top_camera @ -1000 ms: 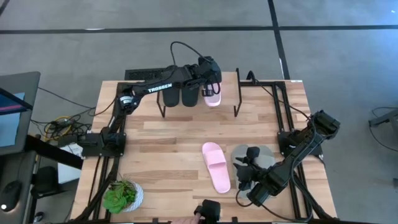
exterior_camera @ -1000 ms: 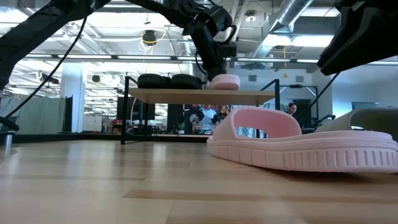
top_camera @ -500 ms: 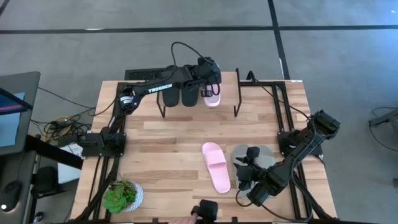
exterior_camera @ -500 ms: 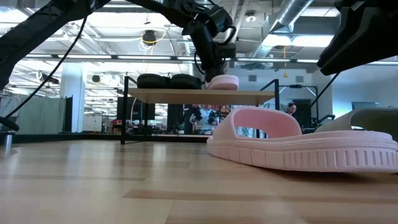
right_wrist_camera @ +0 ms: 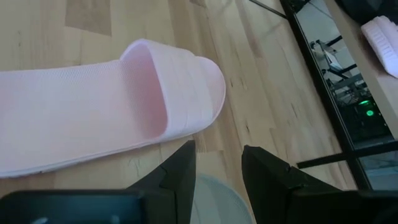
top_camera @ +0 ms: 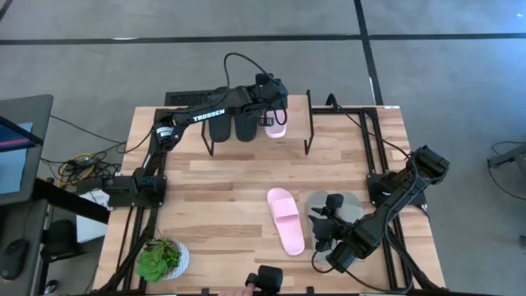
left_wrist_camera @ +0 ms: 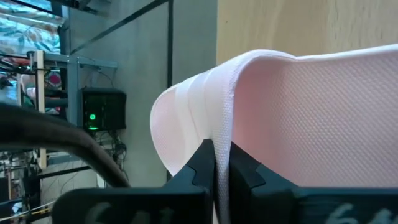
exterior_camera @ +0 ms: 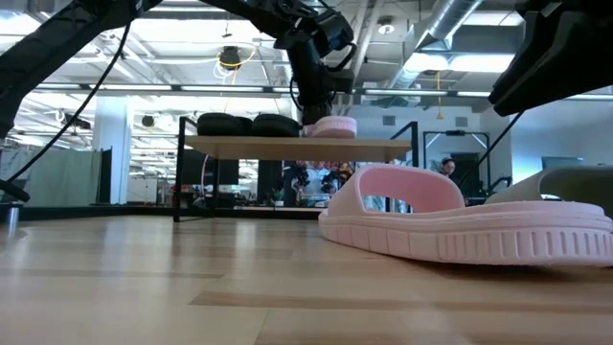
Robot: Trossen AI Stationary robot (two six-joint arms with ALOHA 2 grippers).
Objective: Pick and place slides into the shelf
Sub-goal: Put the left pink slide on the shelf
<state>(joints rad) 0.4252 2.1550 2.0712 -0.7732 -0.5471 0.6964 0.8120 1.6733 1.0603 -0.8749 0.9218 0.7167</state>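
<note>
Two black slides (top_camera: 233, 127) lie on the shelf (top_camera: 296, 131) at the table's far side, its plank top (exterior_camera: 287, 147) on thin black legs. Beside them a pink slide (top_camera: 277, 128) rests on the plank, with my left gripper (left_wrist_camera: 222, 165) shut on it. The other pink slide (top_camera: 285, 220) lies on the table near the front, and a grey-green slide (top_camera: 349, 205) lies to its right. My right gripper (right_wrist_camera: 217, 163) hovers open between these two, over the grey-green slide's edge (right_wrist_camera: 214, 193). My left gripper pinches the edge of the pink slide's strap (left_wrist_camera: 224, 134) between its two fingers, one finger on the strap's outer face and one on the footbed side. It comes slanting down from the table's left. The slide's sole lies on the shelf's plank (exterior_camera: 330, 127).
A potted plant (top_camera: 162, 259) stands at the near left corner. A person's hand (top_camera: 245, 290) shows by the low camera (top_camera: 271, 278) at the front edge. Black frame rails (top_camera: 374, 140) run along the right side. Bare wood lies between the shelf and the front slides.
My left gripper has gone toward the table's left edge with the pink slide, staying shut. The shelf, with the black slides on it, has slid the same way along the table. My right arm has kept still.
</note>
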